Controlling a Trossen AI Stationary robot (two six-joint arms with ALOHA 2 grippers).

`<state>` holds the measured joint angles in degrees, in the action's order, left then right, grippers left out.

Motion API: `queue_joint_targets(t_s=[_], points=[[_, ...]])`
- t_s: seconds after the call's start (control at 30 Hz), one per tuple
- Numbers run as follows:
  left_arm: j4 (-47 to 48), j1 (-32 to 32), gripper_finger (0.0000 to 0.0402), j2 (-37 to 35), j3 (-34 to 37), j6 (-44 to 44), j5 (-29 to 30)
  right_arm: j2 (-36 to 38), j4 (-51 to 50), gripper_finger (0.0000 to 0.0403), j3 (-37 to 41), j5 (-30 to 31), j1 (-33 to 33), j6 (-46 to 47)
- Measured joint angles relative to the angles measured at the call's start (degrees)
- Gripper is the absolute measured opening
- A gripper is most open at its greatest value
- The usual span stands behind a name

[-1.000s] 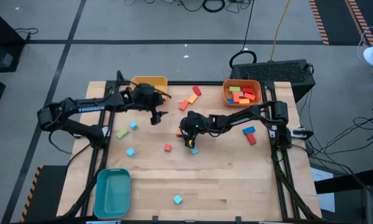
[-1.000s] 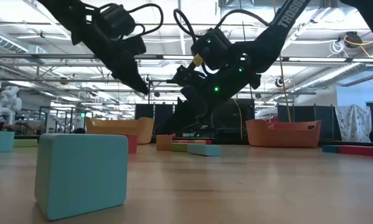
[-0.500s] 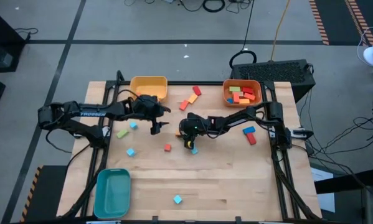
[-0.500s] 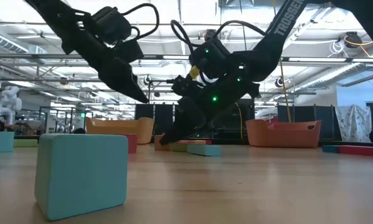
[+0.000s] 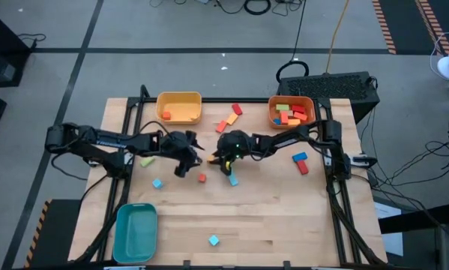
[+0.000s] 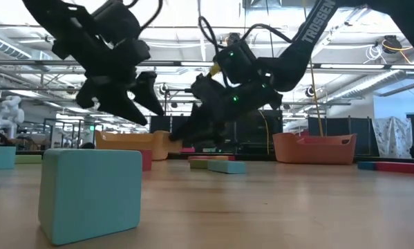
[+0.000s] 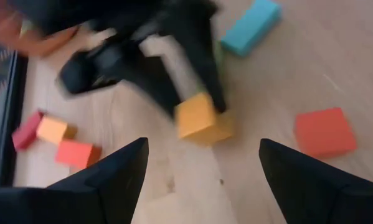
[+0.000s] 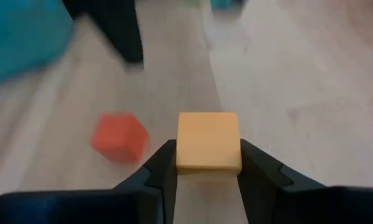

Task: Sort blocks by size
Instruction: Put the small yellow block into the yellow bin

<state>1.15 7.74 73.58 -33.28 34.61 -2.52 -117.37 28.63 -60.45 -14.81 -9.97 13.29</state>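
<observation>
My right gripper point(image 5: 217, 156) is near the table's middle, shut on a small yellow-orange cube point(image 8: 208, 142), which also shows in the left wrist view point(image 7: 198, 118). My left gripper point(image 5: 181, 163) is open and empty just to the left of it, its fingers point(image 7: 111, 177) spread wide and facing the cube. A red cube point(image 5: 202, 178) and a light blue bar point(image 5: 232, 180) lie flat on the table beside them. Other blocks lie scattered: a green one point(image 5: 145, 160), light blue ones point(image 5: 157, 183) and orange and red ones point(image 5: 228, 120). My right gripper pinches the cube by two opposite side faces point(image 8: 181, 149) between its two fingertips. The fingers point(image 7: 174, 74) slant down toward the table's left. In the low view the fingertips point(image 6: 182, 131) are above the tabletop, so the cube is lifted clear and sits level.
A yellow bin point(image 5: 179, 99) stands at the far left and holds an orange block. An orange bin point(image 5: 271, 112) at the far right holds several blocks. A teal bin point(image 5: 134, 231) is at the near left. A blue and a red block point(image 5: 300, 161) lie at the right.
My left gripper has swung from beside the yellow bin toward the table's near edge and middle, and has come down close to the right gripper. My right gripper dipped to the table, then rose a little with the yellow-orange cube, which is now off the table.
</observation>
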Motion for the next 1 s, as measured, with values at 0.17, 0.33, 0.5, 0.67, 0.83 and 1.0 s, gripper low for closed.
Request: queue_joint_targets(t_s=[0.17,0.33,0.5,0.67,0.83,1.0], points=[[-1.6,-3.8,0.0291,0.0,0.0,3.8,5.3,0.1,6.0,0.0111,0.0,-7.9,-1.9,5.0],[-3.9,-5.3,0.0283,0.0,0.0,3.9,7.9,0.1,12.4,0.0111,0.0,-12.5,-2.2,8.6],[-5.2,-6.2,0.0283,0.0,0.0,5.3,9.7,0.1,16.3,0.0111,0.0,-15.6,-2.1,11.4],[-7.8,-7.6,0.0283,0.0,0.0,5.3,10.7,0.1,16.4,0.0111,0.0,-15.5,-2.2,12.6],[-8.9,-9.1,0.0279,0.0,0.0,6.3,13.3,0.1,16.7,0.0111,0.0,-15.4,-2.2,13.8],[-9.4,-9.9,0.0237,0.0,0.0,7.2,14.9,0.1,17.2,0.0111,0.0,-15.3,-2.2,14.8]])
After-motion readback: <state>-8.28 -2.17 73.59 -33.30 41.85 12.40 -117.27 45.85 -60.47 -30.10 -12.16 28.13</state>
